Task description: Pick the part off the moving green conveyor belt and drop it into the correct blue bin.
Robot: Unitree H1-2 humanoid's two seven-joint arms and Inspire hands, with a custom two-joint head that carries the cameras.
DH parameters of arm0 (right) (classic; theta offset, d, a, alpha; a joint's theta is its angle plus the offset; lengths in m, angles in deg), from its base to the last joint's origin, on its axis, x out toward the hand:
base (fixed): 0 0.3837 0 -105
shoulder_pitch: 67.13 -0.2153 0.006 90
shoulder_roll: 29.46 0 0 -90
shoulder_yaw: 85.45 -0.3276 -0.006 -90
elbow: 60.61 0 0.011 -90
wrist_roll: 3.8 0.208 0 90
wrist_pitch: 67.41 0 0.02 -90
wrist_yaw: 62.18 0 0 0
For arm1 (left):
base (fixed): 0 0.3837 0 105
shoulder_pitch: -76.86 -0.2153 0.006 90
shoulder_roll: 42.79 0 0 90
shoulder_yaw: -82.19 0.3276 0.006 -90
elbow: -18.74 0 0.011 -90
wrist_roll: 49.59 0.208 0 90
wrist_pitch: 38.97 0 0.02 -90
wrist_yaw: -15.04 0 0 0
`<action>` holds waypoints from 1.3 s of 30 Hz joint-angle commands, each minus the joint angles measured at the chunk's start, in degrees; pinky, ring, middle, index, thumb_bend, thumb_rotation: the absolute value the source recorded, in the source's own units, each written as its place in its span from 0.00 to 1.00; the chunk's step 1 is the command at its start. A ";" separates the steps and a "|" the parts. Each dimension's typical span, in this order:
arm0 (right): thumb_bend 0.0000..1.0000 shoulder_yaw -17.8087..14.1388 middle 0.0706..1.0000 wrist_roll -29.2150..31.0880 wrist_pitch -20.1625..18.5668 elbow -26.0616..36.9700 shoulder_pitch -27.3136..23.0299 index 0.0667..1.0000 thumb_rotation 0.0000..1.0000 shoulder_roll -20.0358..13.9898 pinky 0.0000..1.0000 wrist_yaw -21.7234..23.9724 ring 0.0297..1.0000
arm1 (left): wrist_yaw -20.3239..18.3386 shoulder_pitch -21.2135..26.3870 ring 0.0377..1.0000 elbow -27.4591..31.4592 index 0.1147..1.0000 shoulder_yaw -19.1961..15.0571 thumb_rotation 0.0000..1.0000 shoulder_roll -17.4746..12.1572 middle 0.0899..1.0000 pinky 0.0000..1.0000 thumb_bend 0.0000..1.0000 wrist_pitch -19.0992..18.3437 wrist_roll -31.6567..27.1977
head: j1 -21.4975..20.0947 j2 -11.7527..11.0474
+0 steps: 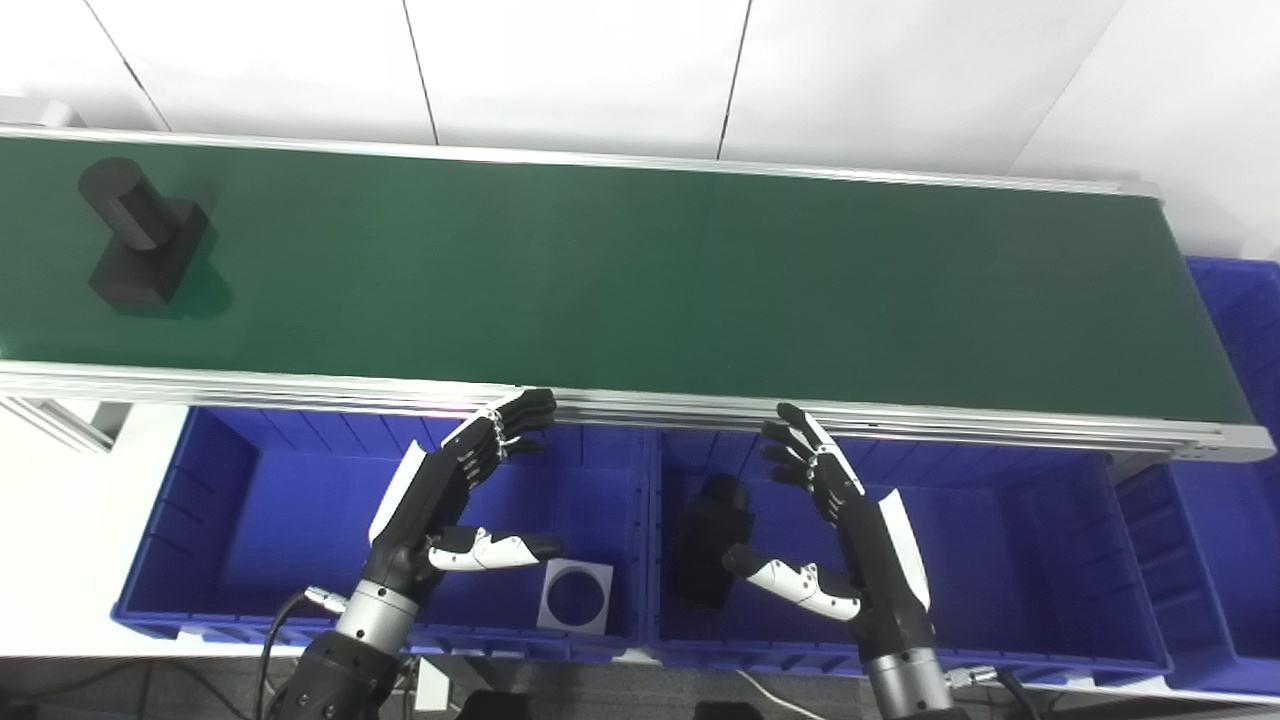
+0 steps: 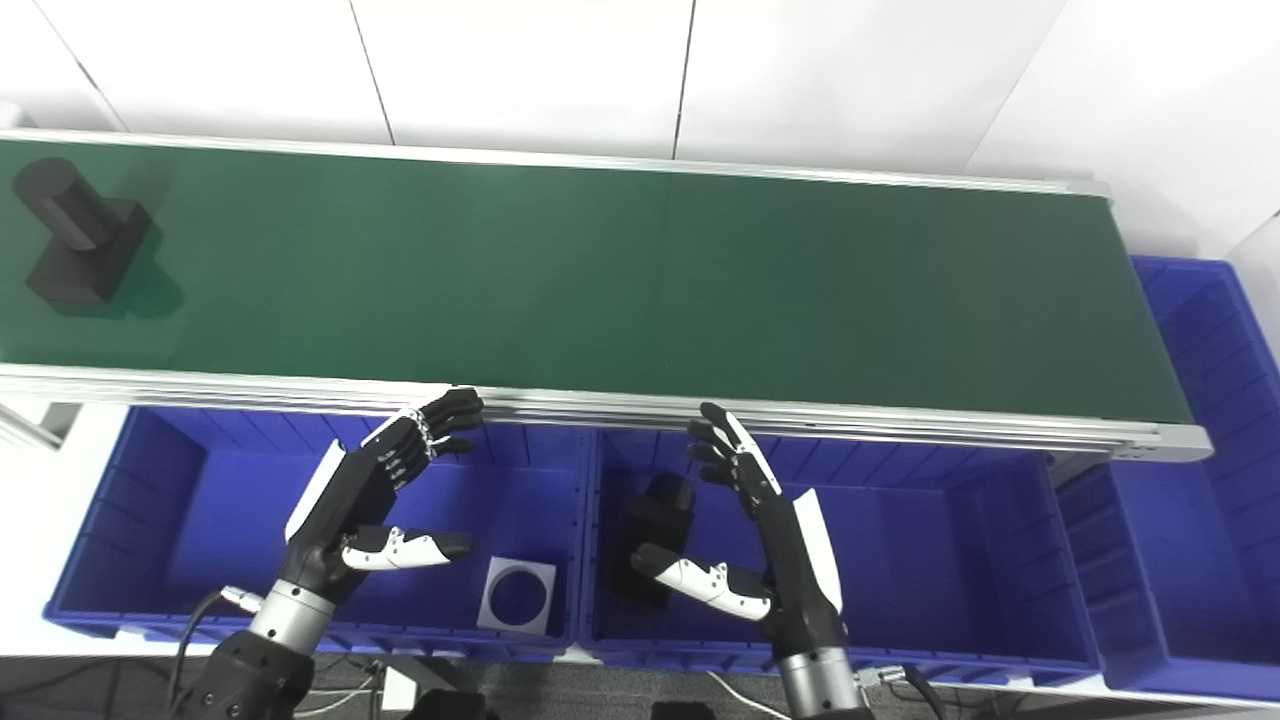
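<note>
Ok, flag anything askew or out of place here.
Nothing stands out. The black part sits on the green belt at far left, both hands hover open over the blue bins, each hand empty.

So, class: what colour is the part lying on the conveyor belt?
Black part, on the green conveyor belt; clearest in the left eye view.
</note>
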 commanded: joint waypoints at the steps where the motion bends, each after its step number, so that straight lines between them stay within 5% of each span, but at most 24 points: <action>1: 0.82 -0.02 0.85 0.46 2.60 1.08 -0.40 0.91 0.50 0.51 0.76 -0.42 0.81 | 0.33 0.89 0.82 0.63 0.80 0.16 0.35 -0.36 0.83 0.75 0.91 2.41 -0.64 | -0.06 0.13; 16: 0.83 -0.22 0.85 0.64 2.31 0.39 -0.88 0.92 0.51 0.22 0.77 -0.32 0.81 | 0.67 1.40 0.81 -0.06 0.80 0.47 0.35 -0.23 0.82 0.75 0.90 2.42 -0.12 | 0.32 -0.43; 22: 0.83 -1.57 0.85 2.73 6.01 -1.33 -0.70 0.91 0.49 -0.39 0.77 -1.05 0.81 | 2.40 2.03 0.82 -1.45 0.81 2.65 0.36 -0.19 0.83 0.77 0.90 2.43 1.94 | 7.40 -2.77; 31: 0.81 -3.68 0.84 3.73 10.16 0.42 0.00 0.90 0.53 -2.55 0.77 -1.46 0.80 | 10.76 2.59 0.79 -4.16 0.78 8.62 0.35 0.21 0.80 0.71 0.91 2.43 6.00 | 15.04 -7.14; 39: 0.80 -4.49 0.83 1.99 7.13 4.73 -5.22 0.89 0.53 -3.92 0.73 -0.15 0.78 | 20.00 5.10 0.78 -7.38 0.78 15.64 0.36 -2.00 0.80 0.70 0.90 2.43 8.94 | 16.89 -10.38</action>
